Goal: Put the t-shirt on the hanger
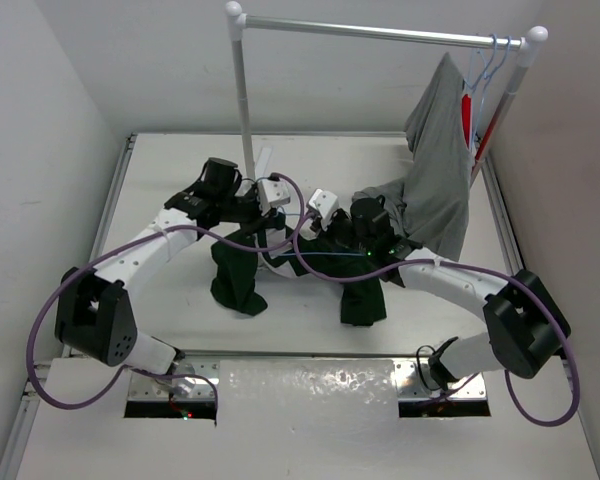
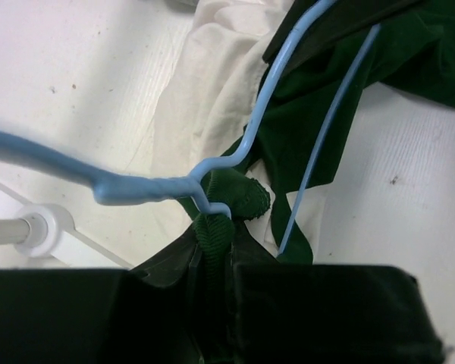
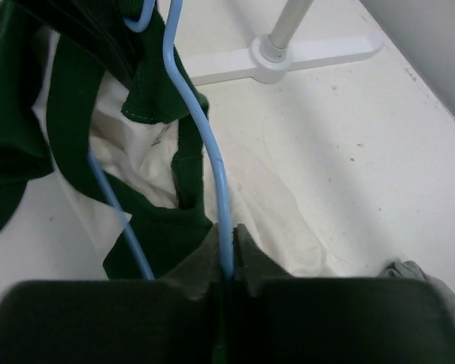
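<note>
T-shirt (image 1: 238,282) bunched mid-frame between arms, draping onto worktop (image 1: 310,170). Left pincer (image 2: 212,262) clamped on collar band (image 2: 246,199). Right pincer (image 3: 227,262) nipped on hanger (image 2: 136,186) wire. Risks: thin wire twisting out of grip, collar snagging on wire bend.

The t-shirt (image 1: 238,285), white with dark green sleeves and collar band, hangs bunched at the centre of the top view, both sleeves drooping. The thin light-blue hanger (image 2: 148,187) lies tilted among its folds, bent wire touching the collar band.
</note>
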`<action>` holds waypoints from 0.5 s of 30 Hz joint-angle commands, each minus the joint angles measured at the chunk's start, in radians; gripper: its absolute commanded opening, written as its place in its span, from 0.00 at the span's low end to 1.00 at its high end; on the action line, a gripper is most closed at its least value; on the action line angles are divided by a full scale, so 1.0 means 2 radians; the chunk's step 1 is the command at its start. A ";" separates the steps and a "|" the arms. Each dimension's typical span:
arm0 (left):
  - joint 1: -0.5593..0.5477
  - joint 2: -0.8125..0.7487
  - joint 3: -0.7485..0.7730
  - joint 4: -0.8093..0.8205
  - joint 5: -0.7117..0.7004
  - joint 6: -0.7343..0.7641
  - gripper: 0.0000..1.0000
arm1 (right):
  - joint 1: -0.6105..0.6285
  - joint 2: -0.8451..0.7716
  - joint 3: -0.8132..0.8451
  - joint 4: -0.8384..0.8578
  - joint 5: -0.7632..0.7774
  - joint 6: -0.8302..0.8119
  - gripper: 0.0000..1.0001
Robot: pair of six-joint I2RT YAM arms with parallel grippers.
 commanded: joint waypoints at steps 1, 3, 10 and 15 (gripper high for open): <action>-0.021 0.004 0.022 0.051 0.031 -0.075 0.00 | 0.017 -0.006 0.020 0.099 -0.014 0.027 0.10; -0.018 -0.001 0.014 0.075 -0.066 -0.107 0.00 | 0.017 -0.013 0.037 0.063 0.048 0.039 0.65; 0.026 -0.013 0.001 0.107 -0.149 -0.197 0.00 | -0.012 -0.134 -0.007 0.029 0.263 0.227 0.99; 0.032 -0.009 -0.010 0.123 -0.167 -0.229 0.00 | -0.014 -0.196 -0.070 0.066 0.234 0.303 0.93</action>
